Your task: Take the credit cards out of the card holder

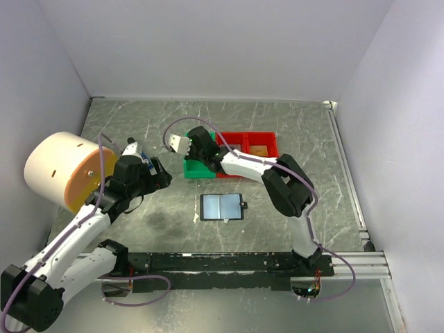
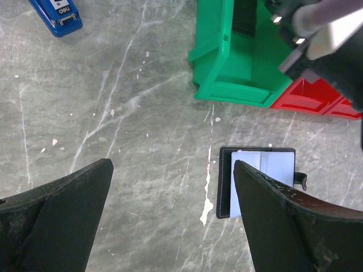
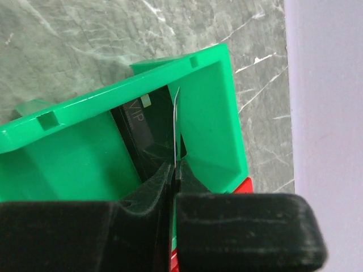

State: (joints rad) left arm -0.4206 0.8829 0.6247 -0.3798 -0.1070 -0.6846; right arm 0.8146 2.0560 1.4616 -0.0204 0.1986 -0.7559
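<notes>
The black card holder (image 1: pixel 222 207) lies open on the table, its pale blue sleeves up; it also shows in the left wrist view (image 2: pixel 261 170). My right gripper (image 3: pixel 176 170) is shut on a thin credit card (image 3: pixel 176 122), seen edge-on, and holds it upright inside the green bin (image 3: pixel 215 113). A black card (image 3: pixel 135 122) lies in that bin. In the top view the right gripper (image 1: pixel 187 147) is over the green bin (image 1: pixel 198 168). My left gripper (image 2: pixel 172 170) is open and empty above the table, just left of the holder, and is also in the top view (image 1: pixel 161 179).
Red bins (image 1: pixel 248 146) stand to the right of the green bin (image 2: pixel 238 62). A small blue and black stick-shaped object (image 2: pixel 57 14) lies at the far left. A big white and orange roll (image 1: pixel 62 170) sits by the left arm. Walls close in the table.
</notes>
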